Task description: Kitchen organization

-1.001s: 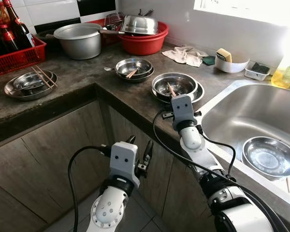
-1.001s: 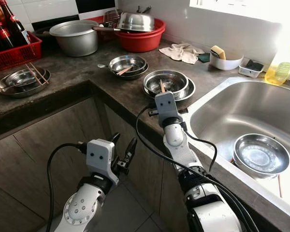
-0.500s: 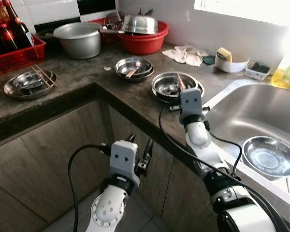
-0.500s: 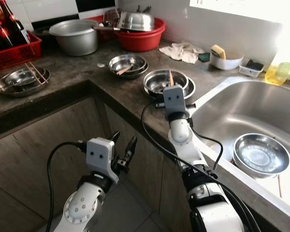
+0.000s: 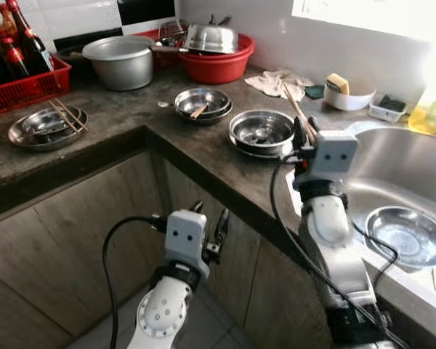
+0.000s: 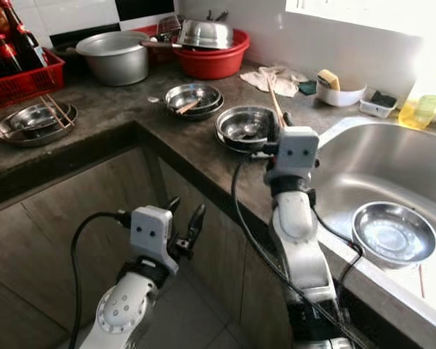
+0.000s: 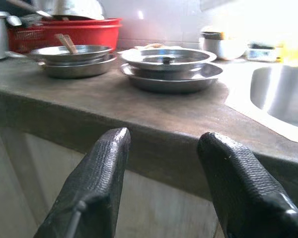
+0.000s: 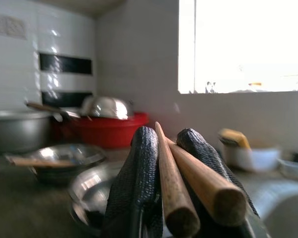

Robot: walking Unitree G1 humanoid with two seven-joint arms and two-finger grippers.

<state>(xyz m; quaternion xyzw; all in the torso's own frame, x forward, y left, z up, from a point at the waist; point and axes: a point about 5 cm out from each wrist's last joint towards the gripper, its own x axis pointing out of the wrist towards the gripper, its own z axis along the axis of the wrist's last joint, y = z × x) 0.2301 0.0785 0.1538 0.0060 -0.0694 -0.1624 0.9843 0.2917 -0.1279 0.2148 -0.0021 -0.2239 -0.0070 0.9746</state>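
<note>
The right gripper (image 5: 302, 131) was up above the edge of the dark counter (image 5: 131, 116), between the stacked steel bowls (image 5: 261, 132) and the sink (image 5: 392, 167). Its two black fingers (image 8: 141, 178) were clamped tight on a pair of wooden chopsticks (image 8: 188, 183) — the sticks poked up toward 11 o'clock, over the counter.

The stacked steel bowls sat just at 9 o'clock from that gripper. Another bowl with a chopstick in it (image 5: 201, 103) lay further back at 10 o'clock. One more steel bowl (image 5: 407, 236) rested inside the sink.

The left gripper (image 5: 207, 225) hung low in front of the cupboard door (image 5: 80, 240), fingers (image 7: 97, 183) spread apart and holding nothing.
</note>
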